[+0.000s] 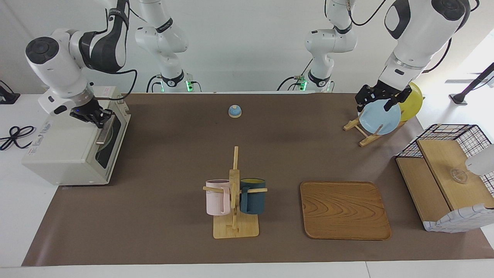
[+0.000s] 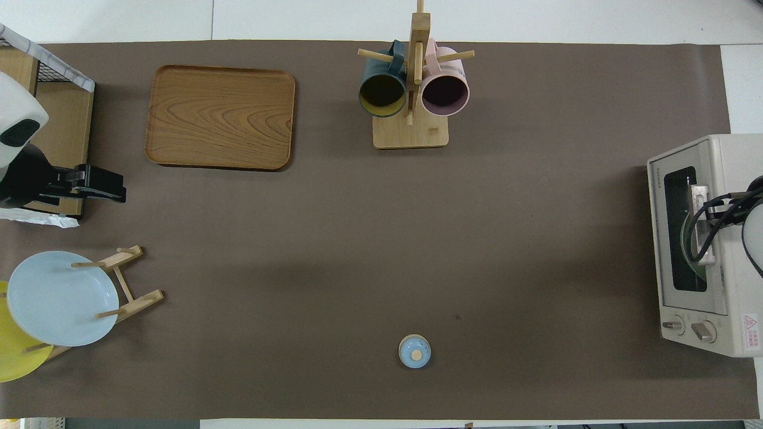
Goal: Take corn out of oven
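The off-white oven [image 1: 65, 154] stands at the right arm's end of the table, also in the overhead view [image 2: 730, 149]. Its dark glass door is closed, with the metal bar handle [image 1: 105, 133] across it. My right gripper [image 1: 95, 116] is near the middle of the handle; in the overhead view [image 2: 715, 229] its arm and cables hide most of it. The corn is out of view; only a round greenish shape shows through the glass. My left gripper [image 1: 376, 105] hangs open and empty beside the plate rack and waits; it also shows in the overhead view [image 2: 116, 186].
A blue plate [image 1: 380, 116] and a yellow plate [image 1: 413, 101] stand in a wooden rack. A mug tree [image 1: 234, 193] holds a pink and a dark teal mug. A wooden tray [image 1: 343, 210], a small blue lid [image 1: 234, 111] and a wire-and-wood shelf [image 1: 444, 181] are also on the table.
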